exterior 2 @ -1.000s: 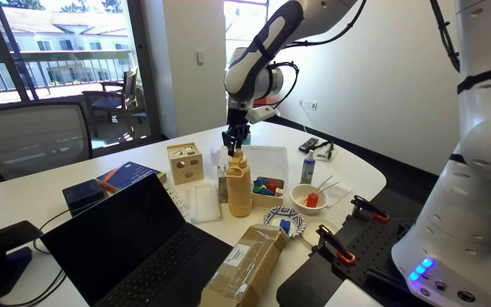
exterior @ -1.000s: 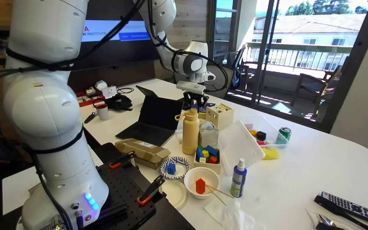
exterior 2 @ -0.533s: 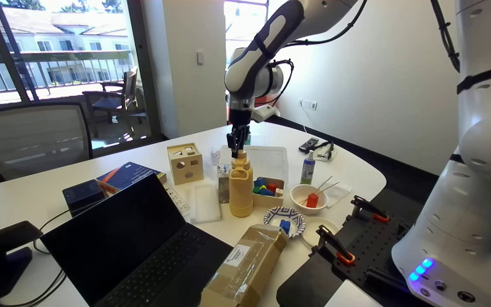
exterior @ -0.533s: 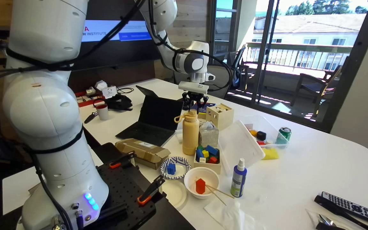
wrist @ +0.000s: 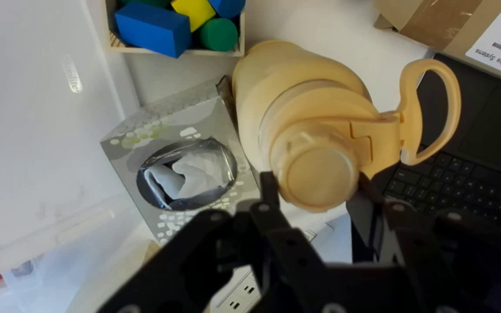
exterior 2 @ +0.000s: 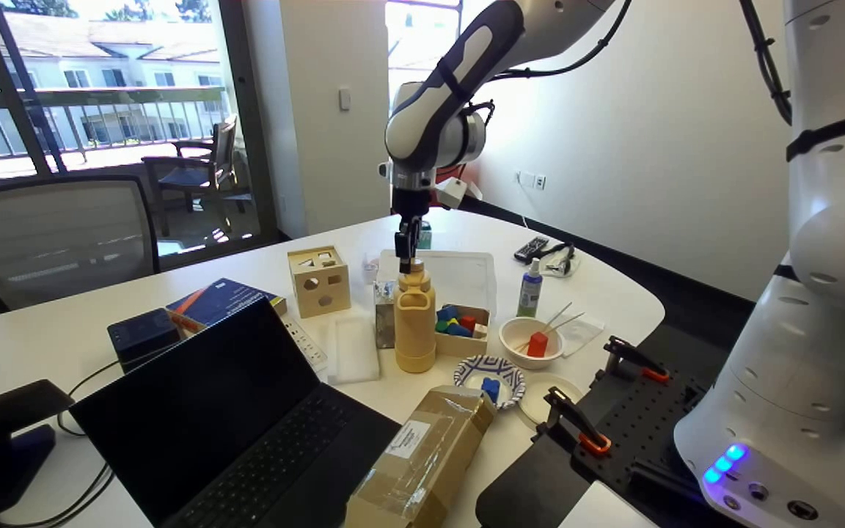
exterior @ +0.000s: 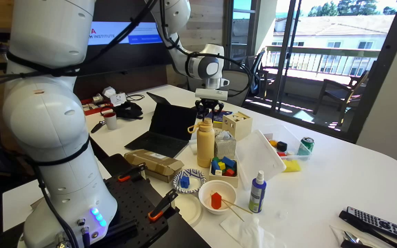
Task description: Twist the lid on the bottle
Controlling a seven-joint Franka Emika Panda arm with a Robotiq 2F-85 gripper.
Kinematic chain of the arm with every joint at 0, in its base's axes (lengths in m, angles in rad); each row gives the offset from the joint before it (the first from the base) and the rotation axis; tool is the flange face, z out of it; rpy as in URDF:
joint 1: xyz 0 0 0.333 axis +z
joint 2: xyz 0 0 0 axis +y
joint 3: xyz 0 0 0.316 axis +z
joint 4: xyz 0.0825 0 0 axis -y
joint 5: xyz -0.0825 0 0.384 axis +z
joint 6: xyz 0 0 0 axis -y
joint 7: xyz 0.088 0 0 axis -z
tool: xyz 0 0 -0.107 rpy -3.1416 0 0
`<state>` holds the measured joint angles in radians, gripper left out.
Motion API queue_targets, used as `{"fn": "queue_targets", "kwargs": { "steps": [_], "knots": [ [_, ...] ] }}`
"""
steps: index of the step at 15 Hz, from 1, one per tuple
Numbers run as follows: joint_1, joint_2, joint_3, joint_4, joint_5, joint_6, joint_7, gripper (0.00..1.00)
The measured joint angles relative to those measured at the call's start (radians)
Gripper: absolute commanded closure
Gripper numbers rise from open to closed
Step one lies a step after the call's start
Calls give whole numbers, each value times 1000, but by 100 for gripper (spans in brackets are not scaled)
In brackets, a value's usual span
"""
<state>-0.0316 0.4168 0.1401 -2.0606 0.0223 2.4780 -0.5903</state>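
The mustard-yellow bottle (exterior: 205, 148) stands upright on the white table in both exterior views, with its carrying loop (wrist: 452, 100) sticking out to one side. On top sits the round yellow lid (wrist: 318, 178), seen almost straight from above in the wrist view. My gripper (wrist: 318, 188) comes down from above and is shut on this lid, one dark fingertip (wrist: 269, 186) against its left side and another at its right. From an exterior view, the fingers (exterior 2: 405, 257) reach down to the bottle's top. The far side of the grip is hidden there.
A grey tissue box (wrist: 189, 182) stands close beside the bottle. Around it are a tray of coloured blocks (exterior: 233, 181), an open laptop (exterior: 172, 124), a cardboard box (exterior 2: 422, 455), a wooden shape box (exterior 2: 320, 286) and a leaning clear plastic lid (exterior: 258, 155).
My wrist has turned about its upright axis, the gripper staying at the bottle's top. The bottle has turned and shifted slightly with it, its loop facing a little differently.
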Motion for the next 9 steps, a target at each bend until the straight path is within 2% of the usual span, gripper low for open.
{"fn": "queue_targets", "kwargs": {
  "steps": [9],
  "knots": [
    [-1,10,4,6,-16,-14,-200,81]
  ]
}}
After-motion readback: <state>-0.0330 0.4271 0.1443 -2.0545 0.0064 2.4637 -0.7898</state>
